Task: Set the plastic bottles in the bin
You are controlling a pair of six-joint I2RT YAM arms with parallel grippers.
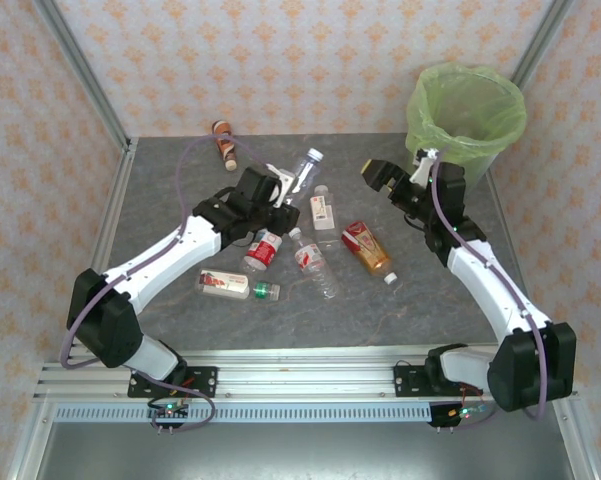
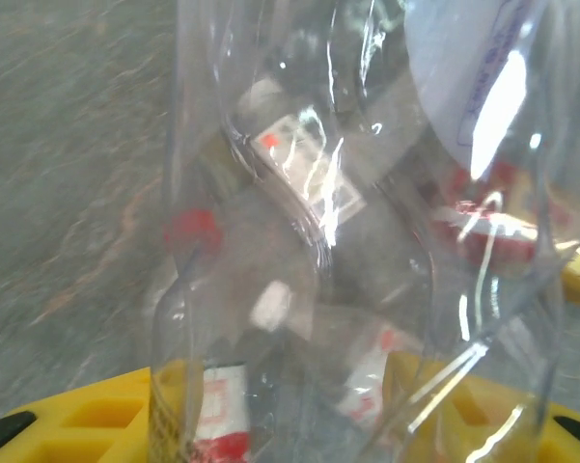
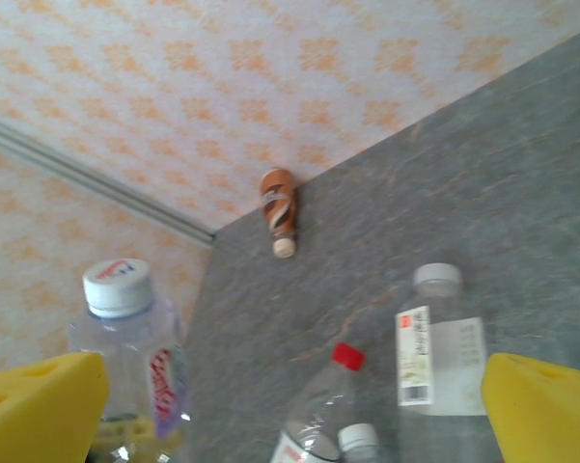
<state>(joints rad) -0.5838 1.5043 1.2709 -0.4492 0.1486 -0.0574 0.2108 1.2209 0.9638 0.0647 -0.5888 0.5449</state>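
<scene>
Clear bottle [image 1: 302,172] is clamped in the left tool [image 1: 285,186]; the right tool [image 1: 373,172] gapes empty. Six other bottles [image 1: 315,262] lie on the grey surface [image 1: 170,190], near one green-lined bin [image 1: 467,110].

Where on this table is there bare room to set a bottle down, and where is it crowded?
Bare: the near strip of table between the lying bottles and the rail; also the far stretch between the brown bottle and the bin. Crowded: the middle, where those bottles cluster.
</scene>
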